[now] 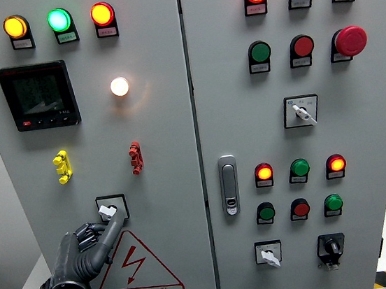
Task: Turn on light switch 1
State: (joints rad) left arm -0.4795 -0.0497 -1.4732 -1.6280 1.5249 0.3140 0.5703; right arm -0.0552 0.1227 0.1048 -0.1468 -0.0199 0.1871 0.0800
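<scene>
1. Nearest the camera, the left hand (pixel 86 249) is rising from the lower left, its dark forearm dropping out of the bottom edge.
2. Its fingers (pixel 115 224) are extending up and to the right, and the tip is pressing against the rotary switch (pixel 109 210). The other fingers are curling loosely just below; nothing is being gripped.
3. The switch is sitting right at the fingertip, above the hand, on the grey cabinet door (pixel 179 259).
4. Just beyond it, higher up, a red toggle (pixel 135 157) and a yellow toggle (pixel 62 167) are sitting, and further above them a white lamp (pixel 120 86) is glowing.
5. Beside the hand, to its right, the warning triangle (pixel 136 268) is showing.
6. The step in hand looks like making contact with the knob, though the lit lamp leaves it unclear whether the turn is done.
7. The next move would call for a firm pinch or push on the lever without slipping off.
8. The right hand is not appearing anywhere.
</scene>
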